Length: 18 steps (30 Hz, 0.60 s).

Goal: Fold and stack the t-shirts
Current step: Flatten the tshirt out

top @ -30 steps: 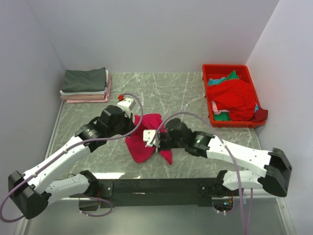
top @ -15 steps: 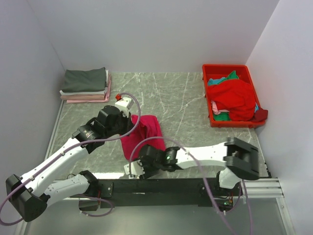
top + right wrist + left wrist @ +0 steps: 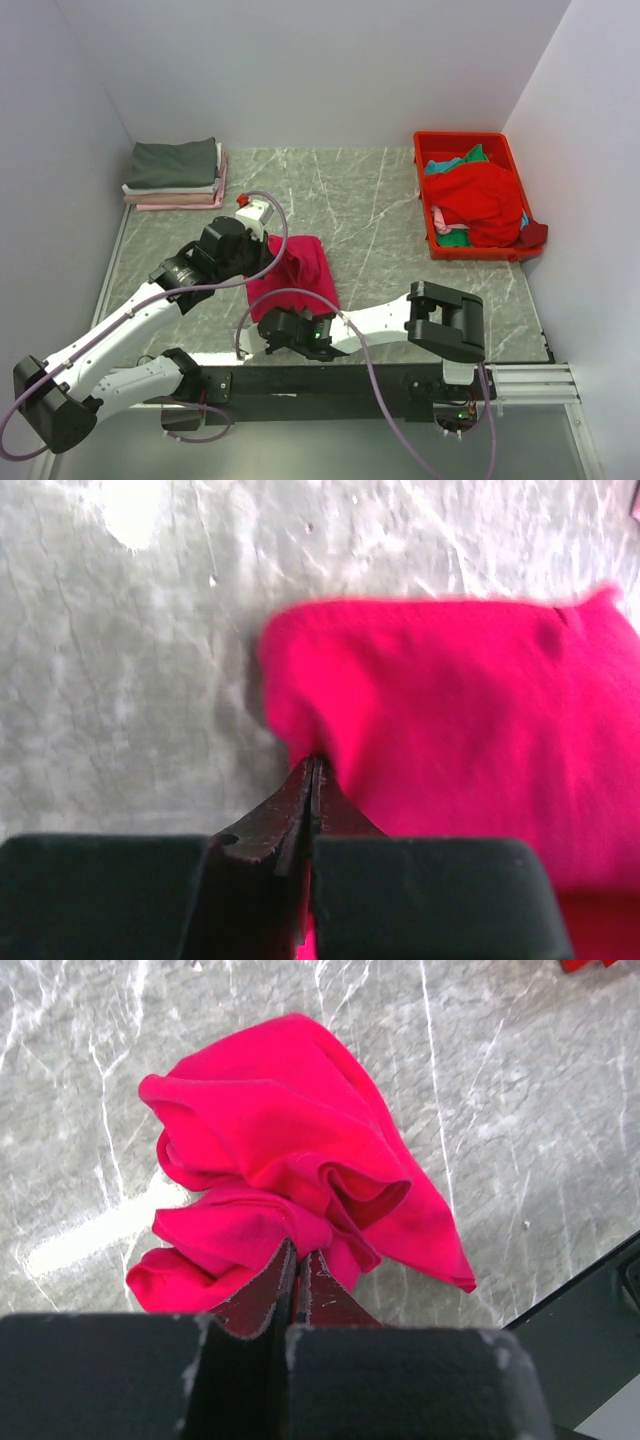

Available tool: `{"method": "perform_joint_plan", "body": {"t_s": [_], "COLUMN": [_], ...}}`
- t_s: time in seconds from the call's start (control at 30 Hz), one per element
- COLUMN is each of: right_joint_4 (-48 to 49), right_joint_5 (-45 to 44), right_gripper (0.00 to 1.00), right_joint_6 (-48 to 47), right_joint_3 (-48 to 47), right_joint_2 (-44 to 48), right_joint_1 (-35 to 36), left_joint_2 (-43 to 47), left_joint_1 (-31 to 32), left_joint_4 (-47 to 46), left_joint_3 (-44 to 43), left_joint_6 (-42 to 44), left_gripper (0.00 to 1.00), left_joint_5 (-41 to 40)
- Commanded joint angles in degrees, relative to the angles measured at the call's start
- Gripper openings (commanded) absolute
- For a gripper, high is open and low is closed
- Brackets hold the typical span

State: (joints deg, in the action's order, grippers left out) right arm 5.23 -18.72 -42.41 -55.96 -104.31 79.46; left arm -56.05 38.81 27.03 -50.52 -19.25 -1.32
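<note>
Sitting at the far right of the tabletop [image 3: 380,210], the red bin [image 3: 465,137] holds a heaped red shirt [image 3: 482,200] over teal-green cloth [image 3: 455,163], with a dark red piece [image 3: 534,235] hanging over its corner. My left jaws are clamped on a bunched fold of the crimson shirt [image 3: 300,1130] mid-tabletop. My right jaws are together at its near edge; whether they catch cloth I cannot tell. A second ago my right jaws were higher up.

L gripper [image 3: 297,1253] & R gripper [image 3: 312,763] closed, only R low
</note>
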Motion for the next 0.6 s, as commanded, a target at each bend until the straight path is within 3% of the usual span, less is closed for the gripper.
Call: {"method": "perform_joint_plan", "body": {"t_s": [0.0,0.2,0.23,0.27,0.3,0.33,0.4,0.57], "right_joint_4": [3.47,-8.45,-8.92,-8.93,-8.75,-8.92,-8.92,-6.13], "right_joint_5": [-1.24,12.99,13.62,13.19,11.18,10.90,13.16,16.26], "right_gripper": [0.00,0.00,0.04,0.17,0.46,0.52,0.61,0.63], "right_joint_6": [0.49,-0.20,-0.47,-0.56,-0.65,-0.83,-0.48,-4.50], "right_joint_3": [1.38,1.65,1.65,1.65,0.78,0.25,-1.42,-1.61], "right_joint_2": [5.60,17.64,19.13,19.23,18.02,17.39,16.25,13.70], "right_joint_1": [-0.10,-0.80,-1.06,-1.41,-2.46,-3.34,-5.62,-9.06], "left_joint_2": [1.38,1.56,1.56,1.47,1.30,1.30,1.12,1.21], "left_joint_1": [-0.31,-0.57,-0.66,-0.66,-0.75,-0.84,-0.84,-0.75], "left_joint_4": [-3.03,-2.68,-2.59,-2.59,-2.51,-2.50,-2.50,-2.15], "left_joint_3": [0.25,-0.19,-0.28,-0.54,-0.72,-0.72,-0.81,-1.24], "left_joint_6": [-0.27,0.52,0.70,0.79,0.79,0.70,0.53,0.52], "left_gripper": [0.00,0.00,0.00,0.01,0.00,0.00,0.00,0.00], "left_joint_5": [0.88,0.88,0.88,0.88,0.88,0.88,1.40,2.38]}}
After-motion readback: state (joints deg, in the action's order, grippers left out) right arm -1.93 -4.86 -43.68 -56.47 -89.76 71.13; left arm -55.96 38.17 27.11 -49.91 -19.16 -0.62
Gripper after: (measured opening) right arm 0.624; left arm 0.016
